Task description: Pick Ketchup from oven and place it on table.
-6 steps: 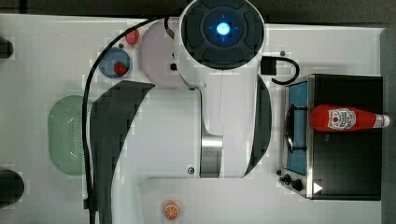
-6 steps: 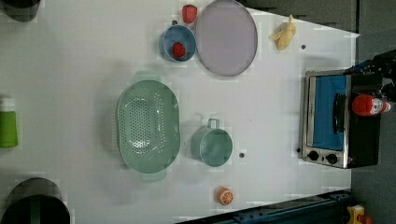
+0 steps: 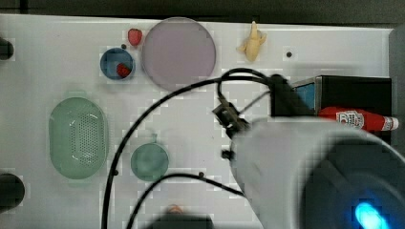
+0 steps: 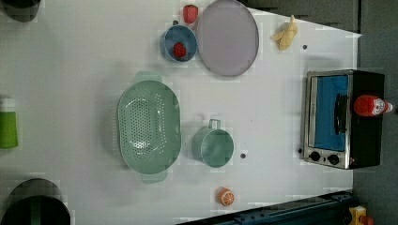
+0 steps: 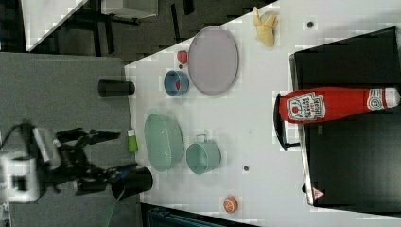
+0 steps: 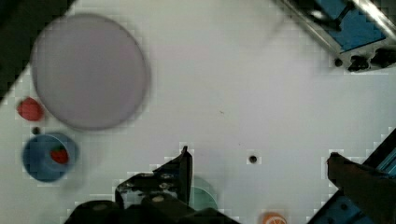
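Ketchup (image 5: 331, 105): red bottle, white label and cap, lying on the flat black roof of the oven (image 4: 345, 117), not inside it, near the front edge above the door handle; the top view shows it as a red body with the cap toward the top view's right. Oven: black box, silver front, bluish glass door closed, knobs at one end of the front, set at the table's (image 4: 84, 70) far edge on the left view's right. Gripper (image 6: 259, 163): jaws wide apart, nothing between them, hanging over bare table with the oven's front corner ahead of it in the wrist view; well apart from the ketchup. Other stock, ranged away from the oven across the table: purple plate (image 4: 227, 37), blue bowl (image 4: 178, 43) holding a strawberry, loose strawberry just beside it, green colander (image 4: 149, 124), teal mug (image 4: 213, 146), orange half (image 4: 225, 196), yellow toy near the plate. Step in hand, as judged: the approach, grasp not yet begun. Handling note: travel above roof height to clear the oven's front edge, then close on the wide labelled body rather than the tapered neck, jaws either side and centred; the bottle lies on its side and could roll, so contact both sides together. Bare table between mug and oven looks a fair landing spot.
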Tool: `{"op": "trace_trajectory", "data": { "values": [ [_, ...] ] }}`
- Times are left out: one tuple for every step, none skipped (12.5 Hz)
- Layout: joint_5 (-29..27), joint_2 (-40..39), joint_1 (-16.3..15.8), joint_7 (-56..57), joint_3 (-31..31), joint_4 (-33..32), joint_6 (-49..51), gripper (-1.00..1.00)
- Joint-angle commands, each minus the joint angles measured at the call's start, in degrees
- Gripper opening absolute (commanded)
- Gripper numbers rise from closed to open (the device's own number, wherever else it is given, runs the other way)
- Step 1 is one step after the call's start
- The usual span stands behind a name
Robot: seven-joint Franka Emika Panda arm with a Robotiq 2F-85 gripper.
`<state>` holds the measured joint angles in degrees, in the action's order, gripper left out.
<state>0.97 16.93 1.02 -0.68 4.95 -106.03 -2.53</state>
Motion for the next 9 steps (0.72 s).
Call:
{"op": "trace_trajectory", "data": {
  "values": [
    [-0.49, -2.87, 1.23, -1.5, 2.41, 0.53, -1.59, 1.0],
    [-0.49, -3.49, 1.86, -1.5, 4.31, 0.54, -2.82, 1.0],
    [-0.49, -4.29, 2.48, -1.5, 6.54, 0.57, -4.0, 1.0],
    [-0.49, -5.25, 3.0, -1.5, 8.8, 0.58, -5.48, 1.0],
    [-0.5, -6.34, 3.39, -1.48, 11.1, 0.62, -7.15, 1.0],
    [-0.49, -7.52, 3.62, -1.45, 13.4, 0.66, -9.12, 1.0],
    [-0.49, -8.8, 3.79, -1.38, 15.63, 0.67, -11.16, 1.0],
    [-0.5, -10.23, 3.91, -1.38, 17.74, 0.69, -13.44, 1.0],
    [-0.5, -11.78, 3.97, -1.37, 19.61, 0.74, -15.64, 1.0]
  ]
}}
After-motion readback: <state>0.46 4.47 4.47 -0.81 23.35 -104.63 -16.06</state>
